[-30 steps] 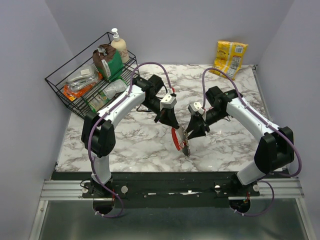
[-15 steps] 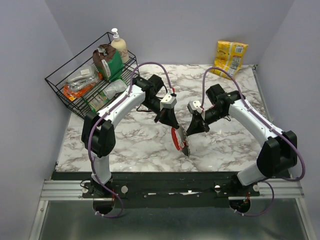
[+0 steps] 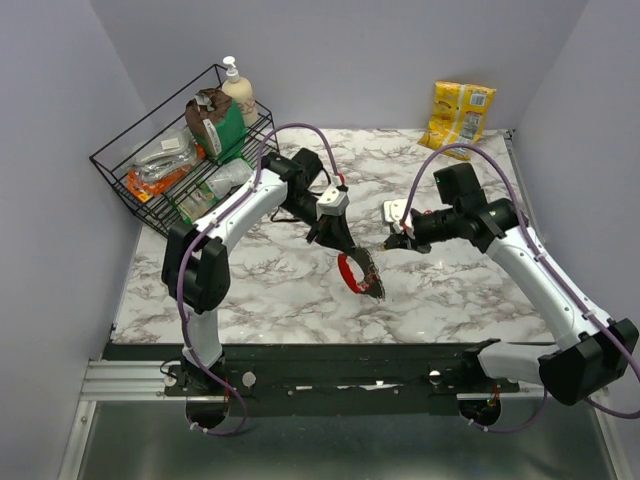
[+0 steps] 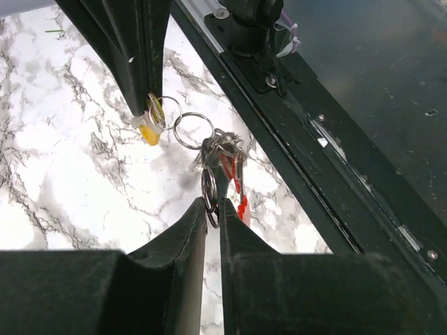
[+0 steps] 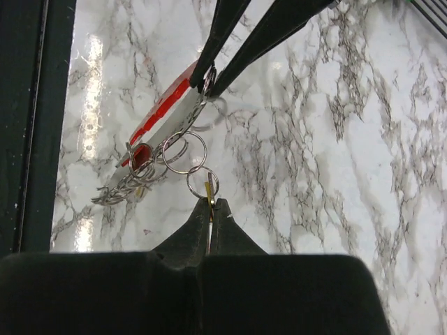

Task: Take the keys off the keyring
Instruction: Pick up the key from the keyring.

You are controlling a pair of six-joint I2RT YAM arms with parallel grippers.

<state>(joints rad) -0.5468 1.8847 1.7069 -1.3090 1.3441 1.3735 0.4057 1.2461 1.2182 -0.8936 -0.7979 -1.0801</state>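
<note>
White marble desk (image 3: 250, 285), left pincer (image 3: 343, 252) nipped tight on thin metal keyring with red curved strap (image 3: 349, 271) mid-desk, small silvery keys (image 3: 372, 291) dangling, right pincer (image 3: 392, 241) clamped on yellow-tagged key (image 4: 147, 132) just right.

The left arm (image 3: 238, 212) and right arm (image 3: 532, 262) are each showing white link shells between black joint housings, carrying a looping purple cable (image 3: 297, 126) and ending, past a white wrist block (image 3: 333, 200), in slim tapering black jaws.
</note>
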